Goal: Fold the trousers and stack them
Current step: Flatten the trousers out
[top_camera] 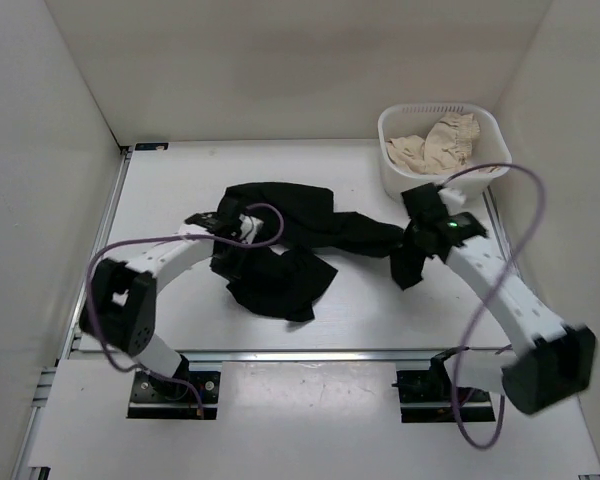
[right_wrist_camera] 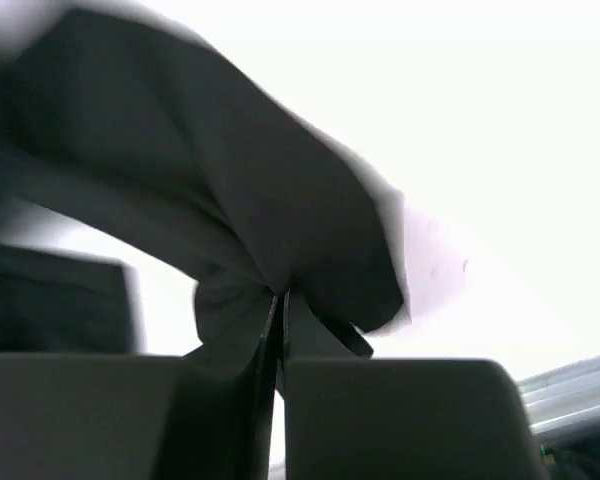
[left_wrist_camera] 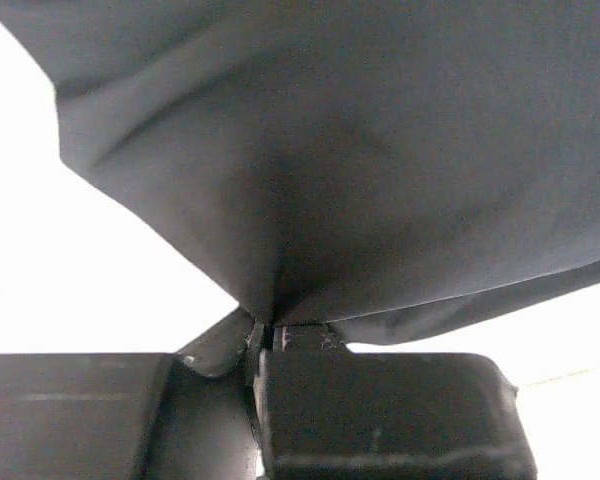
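Note:
The black trousers point(top_camera: 290, 240) lie crumpled across the middle of the white table, stretched between my two grippers. My left gripper point(top_camera: 223, 218) is shut on the trousers' left part; in the left wrist view point(left_wrist_camera: 270, 335) the fabric point(left_wrist_camera: 360, 170) fans out from the closed jaws. My right gripper point(top_camera: 417, 232) is shut on the trousers' right end, with a flap hanging below it. In the right wrist view point(right_wrist_camera: 278, 300) the cloth point(right_wrist_camera: 230, 180) bunches at the closed jaws.
A white basket point(top_camera: 392, 165) stands at the back right, close behind my right gripper, holding a beige frilly cloth point(top_camera: 435, 143). White walls enclose the table on the left, back and right. The metal rail of the table's front edge point(top_camera: 310, 353) runs before the arm bases.

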You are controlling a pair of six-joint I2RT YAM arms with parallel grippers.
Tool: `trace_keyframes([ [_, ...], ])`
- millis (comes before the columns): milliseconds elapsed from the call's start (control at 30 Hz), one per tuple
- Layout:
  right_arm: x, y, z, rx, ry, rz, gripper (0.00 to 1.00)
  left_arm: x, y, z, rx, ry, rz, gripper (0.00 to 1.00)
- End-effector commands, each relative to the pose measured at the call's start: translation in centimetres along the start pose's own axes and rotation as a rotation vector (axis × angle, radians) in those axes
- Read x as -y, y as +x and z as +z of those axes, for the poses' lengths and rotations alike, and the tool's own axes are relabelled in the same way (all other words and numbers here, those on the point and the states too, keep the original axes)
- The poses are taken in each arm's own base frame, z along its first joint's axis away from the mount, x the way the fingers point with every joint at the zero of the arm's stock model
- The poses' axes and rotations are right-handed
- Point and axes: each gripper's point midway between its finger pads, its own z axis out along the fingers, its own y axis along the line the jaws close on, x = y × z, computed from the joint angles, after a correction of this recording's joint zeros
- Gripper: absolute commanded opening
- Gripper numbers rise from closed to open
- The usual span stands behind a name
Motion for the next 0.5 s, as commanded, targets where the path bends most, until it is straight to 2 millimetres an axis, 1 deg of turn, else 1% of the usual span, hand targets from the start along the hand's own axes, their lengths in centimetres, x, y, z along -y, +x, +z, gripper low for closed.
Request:
trace_keyframes([
  [0,3.7,-9.9,-11.4,0.443,-0.017,0.125,0.00,-4.3,-2.7,-7.4,0.256,-0.110,-0.107,0.14],
  [33,4.3,-11.4,-13.7,0.514,-0.030,0.142,0.00,-5.0,-2.9,-9.0,0.298,-0.132,-0.125,0.14],
  [67,4.7,-13.8,-17.5,0.614,-0.069,0.159,0.00,-5.3,-3.2,-11.6,0.380,-0.143,-0.137,0.14],
  [100,5.2,-15.0,-19.7,0.671,-0.087,0.165,0.00,-5.9,-2.8,-12.9,0.397,-0.154,-0.158,0.14],
  [133,5.0,-16.5,-22.2,0.743,-0.136,0.181,0.00,-6.1,-3.0,-14.5,0.435,-0.161,-0.166,0.14],
  [167,5.1,-18.2,-25.4,0.816,-0.186,0.203,0.00,-6.0,-2.7,-15.2,0.445,-0.162,-0.166,0.14],
  [200,4.6,-19.2,-26.7,0.849,-0.206,0.157,0.00,-6.3,-2.1,-16.0,0.456,-0.179,-0.177,0.14],
  [233,3.7,-20.4,-28.3,0.886,-0.251,0.159,0.00,-6.1,-1.0,-15.9,0.421,-0.176,-0.177,0.14],
  [267,2.2,-22.1,-29.7,0.913,-0.282,0.126,0.00,-6.0,-0.2,-15.9,0.407,-0.175,-0.177,0.14],
  [300,0.7,-22.9,-30.2,0.919,-0.326,0.098,0.00,-5.9,0.4,-15.4,0.382,-0.163,-0.183,0.14],
  [333,-2.0,-23.4,-30.7,0.905,-0.425,0.050,0.00,-5.5,1.6,-14.6,0.352,-0.152,-0.182,0.14],
  [367,-5.2,-24.7,-30.5,0.888,-0.474,0.021,0.00,-5.5,2.0,-14.3,0.346,-0.146,-0.189,0.14],
  [400,-7.4,-25.2,-30.4,0.877,-0.520,-0.001,0.00,-5.5,2.3,-14.0,0.334,-0.145,-0.189,0.14],
  [433,-9.6,-25.5,-30.3,0.858,-0.567,-0.030,0.00,-5.5,2.6,-14.2,0.335,-0.139,-0.196,0.14],
  [467,-16.5,-26.8,-30.6,0.847,-0.686,-0.087,0.00,-5.1,3.3,-14.1,0.318,-0.125,-0.195,0.14],
])
